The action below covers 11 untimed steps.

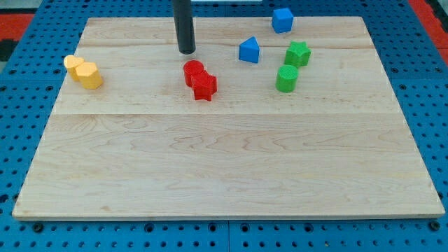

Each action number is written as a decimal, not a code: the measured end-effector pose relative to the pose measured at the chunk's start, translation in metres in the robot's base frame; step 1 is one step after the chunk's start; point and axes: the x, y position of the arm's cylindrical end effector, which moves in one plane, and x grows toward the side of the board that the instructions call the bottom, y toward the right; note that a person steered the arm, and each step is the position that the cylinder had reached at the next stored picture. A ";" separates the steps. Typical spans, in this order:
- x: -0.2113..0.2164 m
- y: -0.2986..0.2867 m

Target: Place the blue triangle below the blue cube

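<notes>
Rod enters from the view's top edge; its upper part is cut off by the frame. My tip rests on the worktop near the top edge, left of centre. The arm carries no claw, so there is no open or closed state to record.

Blue triangle lies well right of my tip, apart from it. Blue cube sits close to the top edge, up and right of the triangle, not touching it.

Two red blocks touch each other just below my tip; a cylinder and a star-like block. Green star-like block and green cylinder sit right of the triangle. Two yellow blocks touch near the left edge; shapes unclear.
</notes>
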 end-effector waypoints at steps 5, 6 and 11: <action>0.011 0.118; 0.002 0.134; -0.020 0.145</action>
